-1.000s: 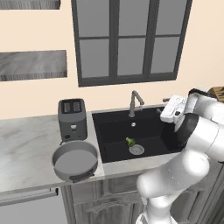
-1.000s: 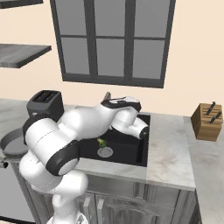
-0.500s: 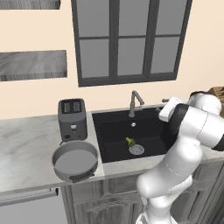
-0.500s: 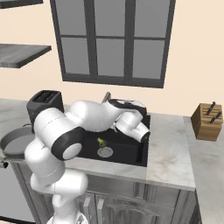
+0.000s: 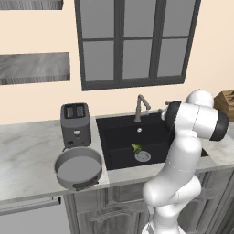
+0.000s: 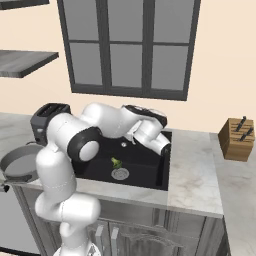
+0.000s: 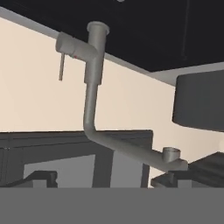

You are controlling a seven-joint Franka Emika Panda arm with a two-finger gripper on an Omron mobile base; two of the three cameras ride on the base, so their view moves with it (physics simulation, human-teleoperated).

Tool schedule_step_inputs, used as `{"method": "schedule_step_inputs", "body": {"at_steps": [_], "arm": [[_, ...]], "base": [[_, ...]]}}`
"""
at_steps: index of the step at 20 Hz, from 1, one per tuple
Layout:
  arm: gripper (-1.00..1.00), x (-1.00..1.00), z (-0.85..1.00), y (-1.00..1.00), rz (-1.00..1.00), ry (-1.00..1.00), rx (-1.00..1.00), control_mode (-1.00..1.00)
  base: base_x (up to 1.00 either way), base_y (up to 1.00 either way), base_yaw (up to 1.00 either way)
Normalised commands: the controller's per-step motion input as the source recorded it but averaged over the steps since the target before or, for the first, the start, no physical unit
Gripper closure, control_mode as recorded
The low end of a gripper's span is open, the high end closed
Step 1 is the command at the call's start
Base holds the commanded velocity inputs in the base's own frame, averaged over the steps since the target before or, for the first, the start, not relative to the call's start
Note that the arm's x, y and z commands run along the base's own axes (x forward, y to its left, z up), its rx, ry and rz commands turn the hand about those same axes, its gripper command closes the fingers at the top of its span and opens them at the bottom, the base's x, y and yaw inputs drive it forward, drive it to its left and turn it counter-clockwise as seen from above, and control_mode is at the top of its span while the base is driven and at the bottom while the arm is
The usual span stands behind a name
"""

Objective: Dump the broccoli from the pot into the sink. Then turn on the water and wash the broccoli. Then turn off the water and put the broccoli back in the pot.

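Dark finger tips of the gripper point(image 7: 100, 179) stand apart with nothing between them, and just ahead of them in the hand view, which is rolled over, hangs the slim grey metal faucet point(image 7: 94, 100), its spout end point(image 7: 171, 154) close to one tip and its thin lever point(image 7: 61, 66) further off near the base. From the base views the wrist sits over the back right part of the black sink point(image 5: 119, 153), beside the faucet. The broccoli point(image 5: 135, 147) already lies in the basin just beside the round drain point(image 5: 143, 156), and the grey pot point(image 5: 78, 168) stands empty on the counter in front of the toaster point(image 5: 75, 124). Turning on the water looks like the step in hand; it would go best by steering past the spout to the lever and nudging it gently with one finger.
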Motion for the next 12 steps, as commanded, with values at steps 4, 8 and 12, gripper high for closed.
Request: {"method": "schedule_step_inputs", "body": {"at_steps": [4,8,12], "arm": [[-1.00,0.27,-0.21,0.00,-0.04,0.11,0.00,-1.00],[-1.00,0.24,-0.22,0.00,-0.03,0.10,0.00,-1.00],[-1.00,0.24,-0.27,0.00,-0.03,0.07,0.00,-1.00]], "base": [[0.00,0.00,0.00],[0.00,0.00,0.00],[0.00,0.00,0.00]]}}
